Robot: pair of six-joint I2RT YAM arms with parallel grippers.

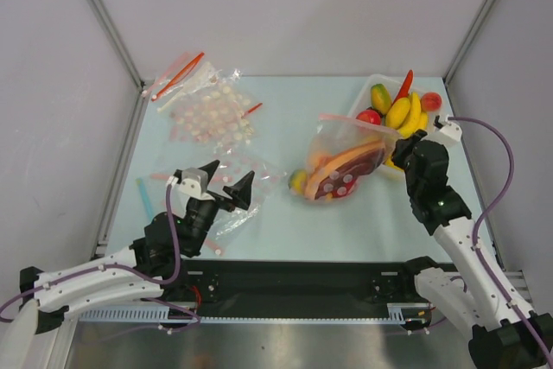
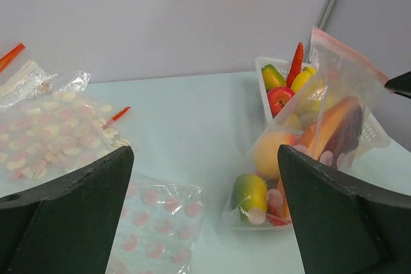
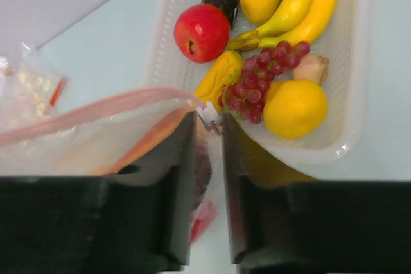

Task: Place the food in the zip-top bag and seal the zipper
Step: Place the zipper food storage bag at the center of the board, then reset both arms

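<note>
- Left tool, nearest on the left: the risk is that it is idling while the mouth of the bag needs a second hold. Its fingers are standing wide apart, holding nothing and hovering over a dotted bag on the table.
- Right tool, near right: the risk is a slip, because the grip looks to be sitting at the very end of the zipper, and losing it would let the bag slump. Its fingers are standing only narrowly apart, with the white slider between their tips. I cannot tell whether they are clamping it.
- Zip-top bag, mid-table: it is standing propped up towards the right tool. The mouth is looking unsealed, so the food could be rolling out if it tips.
- Tray, just beyond the bag: it is carrying more fruit and sitting close enough for a sliding tool to be knocking it.
- More dotted bags, far left: they are lying well apart from the work.
</note>
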